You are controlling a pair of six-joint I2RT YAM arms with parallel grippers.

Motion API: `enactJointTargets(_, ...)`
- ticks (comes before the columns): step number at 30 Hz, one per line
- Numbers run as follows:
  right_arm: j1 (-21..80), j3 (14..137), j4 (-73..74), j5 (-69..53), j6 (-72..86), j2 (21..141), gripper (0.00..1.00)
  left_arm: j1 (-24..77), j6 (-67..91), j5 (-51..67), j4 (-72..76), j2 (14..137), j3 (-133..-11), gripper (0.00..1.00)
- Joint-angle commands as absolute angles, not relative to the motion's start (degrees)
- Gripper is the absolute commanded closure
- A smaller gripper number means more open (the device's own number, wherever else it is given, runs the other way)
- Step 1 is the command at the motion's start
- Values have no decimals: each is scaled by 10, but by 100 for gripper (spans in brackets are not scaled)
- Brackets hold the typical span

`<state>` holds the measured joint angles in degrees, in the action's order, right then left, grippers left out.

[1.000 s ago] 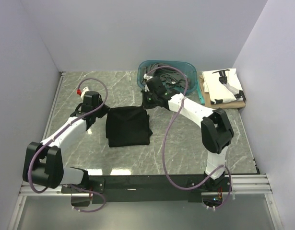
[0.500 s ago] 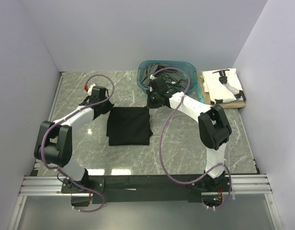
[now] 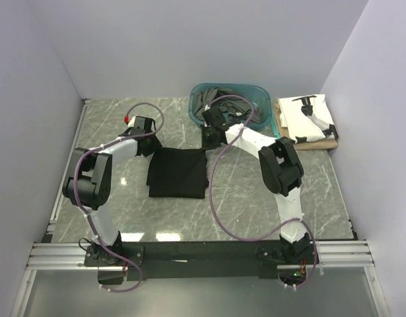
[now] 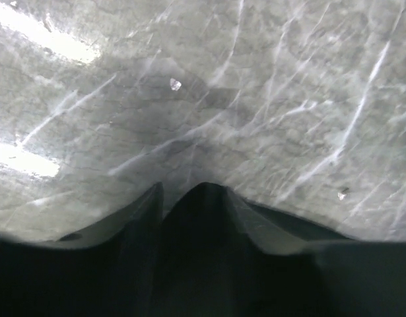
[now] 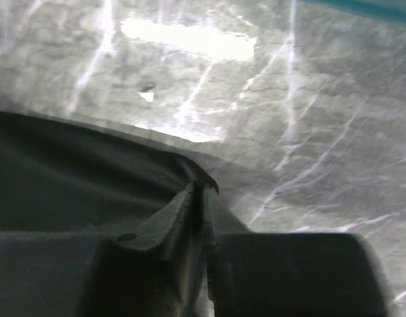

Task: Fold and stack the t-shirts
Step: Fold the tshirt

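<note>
A plain black t-shirt [image 3: 178, 173] lies folded into a rectangle in the middle of the table. My left gripper [image 3: 150, 146] is at its far left corner; in the left wrist view its fingertips [image 4: 179, 191] stand slightly apart with the shirt's corner between them, open. At the far right corner my right gripper [image 3: 208, 137] has its jaws almost together, and the curled hem of the black t-shirt [image 5: 70, 178] sits at the fingertips [image 5: 199, 188]. Dark grey t-shirts [image 3: 222, 102] fill the tub. A white printed t-shirt [image 3: 307, 115] lies folded on a tan one [image 3: 319, 141] at the far right.
The teal tub [image 3: 255, 88] stands at the back, just beyond my right gripper, and its rim [image 5: 361, 6] shows in the right wrist view. White walls close in the left, back and right sides. Purple cables loop above both arms.
My left gripper has moved right to the shirt's far left corner and its jaws have parted. The right gripper shifted slightly. The shirt's far edge now lies straighter and flatter.
</note>
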<state>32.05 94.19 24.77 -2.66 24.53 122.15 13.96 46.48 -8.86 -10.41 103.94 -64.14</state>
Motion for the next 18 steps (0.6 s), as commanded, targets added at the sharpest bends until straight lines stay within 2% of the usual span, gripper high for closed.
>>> enactJointTargets(1,313,975,265,-1,241,1223,80,141,452,-93,-110,1035,-674,40)
enactJointTargets(3,313,979,271,-6,236,1216,73,141,446,-88,-114,1027,-678,30)
enactJointTargets(4,314,977,268,-13,229,1202,66,141,446,-87,-118,1013,-679,19)
enactJointTargets(7,316,954,250,-39,223,1152,53,141,443,-91,-127,968,-676,1)
enactJointTargets(11,335,882,222,-45,227,1079,46,142,443,-100,-140,897,-656,1)
enactJointTargets(18,388,754,186,-4,295,1004,44,144,480,-104,-156,740,-549,1)
